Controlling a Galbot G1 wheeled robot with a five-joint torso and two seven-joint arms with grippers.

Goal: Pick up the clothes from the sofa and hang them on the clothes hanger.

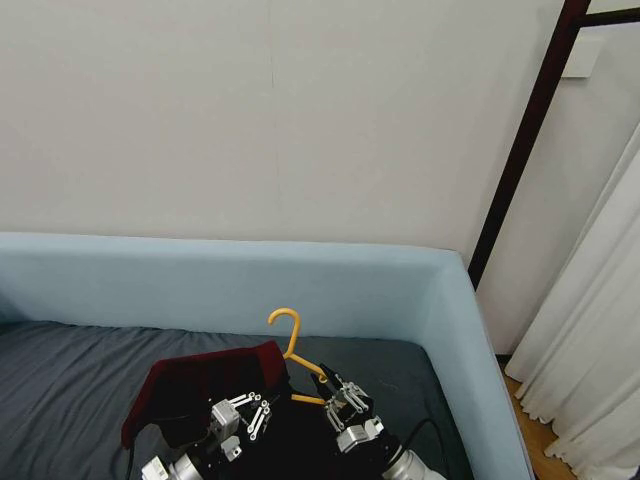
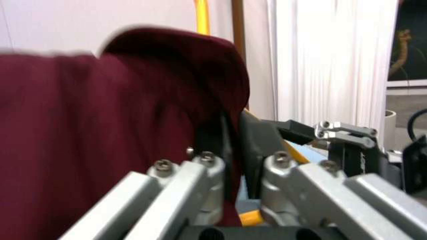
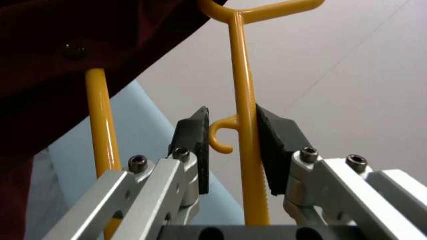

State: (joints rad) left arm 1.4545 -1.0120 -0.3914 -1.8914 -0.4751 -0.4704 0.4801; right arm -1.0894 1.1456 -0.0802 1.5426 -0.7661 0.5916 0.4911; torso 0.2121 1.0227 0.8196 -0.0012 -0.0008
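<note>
Two grippers sit nearest us, low in the head view. Our left gripper (image 1: 255, 407) has its fingers (image 2: 177, 187) pinched nearly together on a fold of the maroon garment (image 1: 190, 385). Our right gripper (image 1: 338, 386), just beside it, has its fingers (image 3: 277, 145) closed around a yellow hanger (image 1: 288, 335): one pad presses the bar and the other meets the small side hook. We see the garment draped over the hanger's left side, held over the dark grey seat (image 1: 60, 380) of the sofa (image 1: 300, 285), with the hanger's hook upright above it. Behind the pale blue backrest is a white wall (image 1: 300, 120). Farther right stand a dark post (image 1: 520, 160) and a white curtain (image 1: 590, 350).
</note>
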